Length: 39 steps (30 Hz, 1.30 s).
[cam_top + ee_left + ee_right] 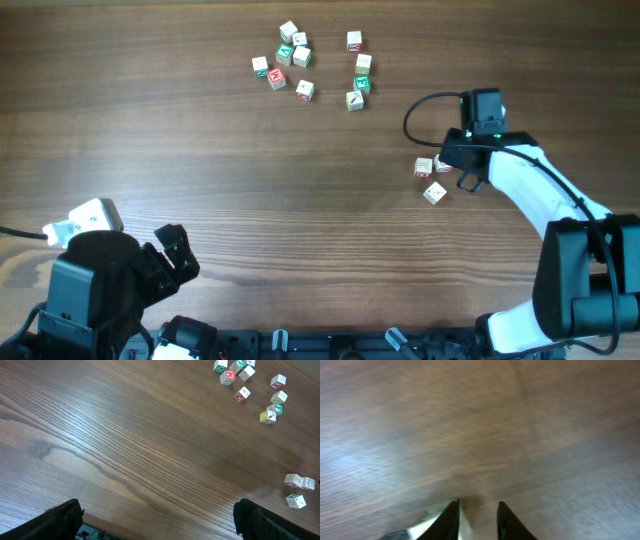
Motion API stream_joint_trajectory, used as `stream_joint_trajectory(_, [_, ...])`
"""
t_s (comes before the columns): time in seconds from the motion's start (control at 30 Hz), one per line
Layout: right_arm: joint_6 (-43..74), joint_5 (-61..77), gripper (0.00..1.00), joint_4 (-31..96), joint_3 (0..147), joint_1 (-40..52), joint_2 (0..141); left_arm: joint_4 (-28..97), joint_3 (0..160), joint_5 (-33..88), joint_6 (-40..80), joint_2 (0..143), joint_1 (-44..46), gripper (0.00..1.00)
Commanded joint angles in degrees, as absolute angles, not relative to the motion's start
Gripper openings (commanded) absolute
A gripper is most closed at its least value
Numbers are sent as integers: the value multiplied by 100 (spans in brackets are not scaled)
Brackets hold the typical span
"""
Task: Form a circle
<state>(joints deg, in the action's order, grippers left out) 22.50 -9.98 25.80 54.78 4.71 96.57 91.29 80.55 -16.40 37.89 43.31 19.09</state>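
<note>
The desk (200, 150) is bare dark wood grain. Close to its far edge, about midway between the left and right edges, lies the main group of cubes (302, 56). It reads as two loose clumps. Seven sit together on the left, some touching. Four more run in a short line towards the near edge on the right, with a gap of bare wood between the clumps. They do not close into a ring. Red and green printed faces show on several of them.

Three stray cubes (434, 193) lie well apart from that group, towards the right edge at about mid depth. Two are side by side and touching. The third sits just beside them, nearer the near edge.

The right end effector (478, 503) is right at these three. Its fingers are narrow, with bare wood showing between the tips and a pale shape just outside one finger.

The left end effector (157, 510) hangs near the near-left corner, fingers spread wide, holding nothing.
</note>
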Motion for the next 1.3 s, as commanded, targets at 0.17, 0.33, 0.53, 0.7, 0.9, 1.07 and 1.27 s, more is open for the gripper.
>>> stream_joint_trajectory(0.17, [2405,-1050,13,2749,5828,318,9332,9115,8055,-1610,3863,4344,1883,100])
stream_joint_trajectory(0.33, [2414,-1050,10,2714,5828,318,9277,9115,8055,-1610,3863,4344,1883,100])
stream_joint_trajectory(0.53, [2414,-1046,26,2620,5826,318,9279,9115,8055,-1610,3863,4344,1883,100])
stream_joint_trajectory(0.7, [2386,-613,13,2554,5822,320,9290,9115,8055,-1610,3863,4344,1883,100])
stream_joint_trajectory(0.9, [1885,-95,13,2311,5806,320,9467,9115,8055,-1610,3863,4344,1883,100])
stream_joint_trajectory(1.07, [1890,272,10,2290,5806,320,9476,9115,8055,-1610,3863,4344,1883,100])
stream_joint_trajectory(1.27, [1959,790,5,2053,5806,318,9760,9115,8055,-1610,3863,4344,1883,100])
